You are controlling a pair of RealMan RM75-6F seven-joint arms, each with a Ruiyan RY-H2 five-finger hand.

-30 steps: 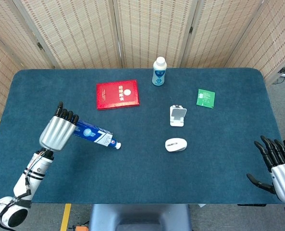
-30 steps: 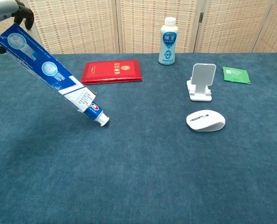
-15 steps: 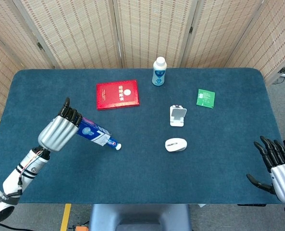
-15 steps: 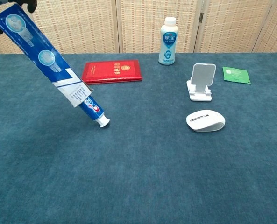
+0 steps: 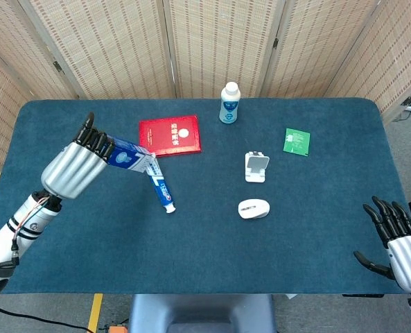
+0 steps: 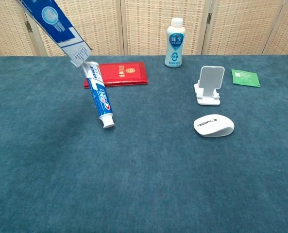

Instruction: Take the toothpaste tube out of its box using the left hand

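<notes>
1. Over the left half of the dark blue cloth-covered table (image 5: 205, 263), your silver left hand (image 5: 72, 170) is raised, its dark fingers wrapped around the closed end of the long blue-and-white cardboard toothpaste box (image 5: 125, 154).
2. Note the box's long axis: it slopes down from the hand toward the table's middle, open mouth lowest and off the surface.
3. Locate the blue-and-white toothpaste tube (image 6: 100, 97). Most of its length hangs out of the box mouth; its flat tail appears to sit at or just inside the flap, and its white cap (image 6: 108, 124) rests on or just above the cloth. Exact contact cannot be confirmed.
4. Judge the extraction nearly complete. The tube lies below and to the right of the hand, so carrying the box up and away along its own axis should free the tail.
5. Leave your right hand (image 5: 401, 239) where it hangs, fingers spread and empty, off the table's near right corner, well apart from the tube.
6. Keep the tube short of the red rectangular booklet (image 5: 169, 135) just beyond it.
</notes>
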